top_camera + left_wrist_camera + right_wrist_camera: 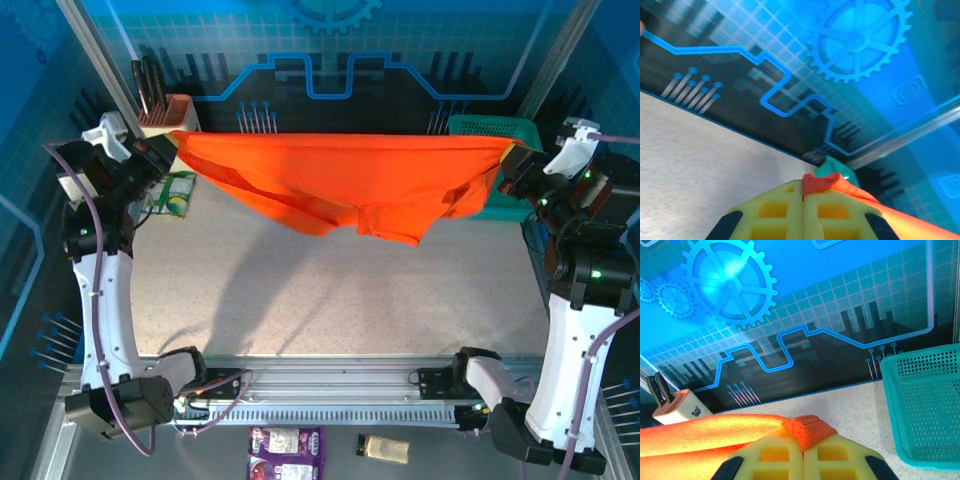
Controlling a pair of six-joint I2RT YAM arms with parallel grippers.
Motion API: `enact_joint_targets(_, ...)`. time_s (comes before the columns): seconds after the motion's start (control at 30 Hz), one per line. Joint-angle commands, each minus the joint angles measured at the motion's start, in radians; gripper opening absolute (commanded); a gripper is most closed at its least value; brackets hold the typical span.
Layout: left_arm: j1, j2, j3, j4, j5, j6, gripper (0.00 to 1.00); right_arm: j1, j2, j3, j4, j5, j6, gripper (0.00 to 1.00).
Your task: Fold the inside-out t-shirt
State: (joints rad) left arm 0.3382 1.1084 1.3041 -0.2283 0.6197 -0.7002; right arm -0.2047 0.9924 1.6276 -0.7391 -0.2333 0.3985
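A plain bright orange soft cloth t-shirt [345, 180] hangs stretched above the speckled table [330, 300], its ends pinched in the closed left gripper [802, 202] and right gripper [802, 447]; light and limp, it sags in the middle and seems best held by its edges.

1 orange t-shirt [340, 180]. 1 teal basket [490, 128]. 1 tool holder [168, 112]. 2 pkts: green-white pkt [175, 193] on surface [330, 300], purple pkt [287, 445]. 1 tan jar [385, 448]. 2 grippers: left gripper [172, 140], right gripper [508, 160].
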Motion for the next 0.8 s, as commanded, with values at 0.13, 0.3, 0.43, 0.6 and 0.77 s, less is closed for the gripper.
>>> enact_joint_targets(0.13,-0.172,0.206,0.006,-0.131,0.019,0.083,0.00,-0.003,0.254,-0.079,-0.033,-0.062,0.004,0.00)
enact_joint_targets(0.3,-0.307,0.417,-0.075,-0.182,-0.070,0.149,0.00,0.059,0.489,-0.209,-0.061,0.098,-0.059,0.15)
enact_joint_targets(0.43,-0.318,0.534,-0.103,-0.187,-0.144,0.193,0.00,0.073,0.533,-0.245,-0.095,0.234,-0.099,0.34)
enact_joint_targets(0.6,-0.318,0.565,-0.102,-0.203,-0.166,0.213,0.00,0.202,0.423,-0.308,-0.121,0.275,-0.129,0.38)
enact_joint_targets(0.77,-0.318,0.572,-0.072,-0.250,-0.199,0.234,0.00,0.483,0.360,-0.415,-0.152,0.332,-0.085,0.39)
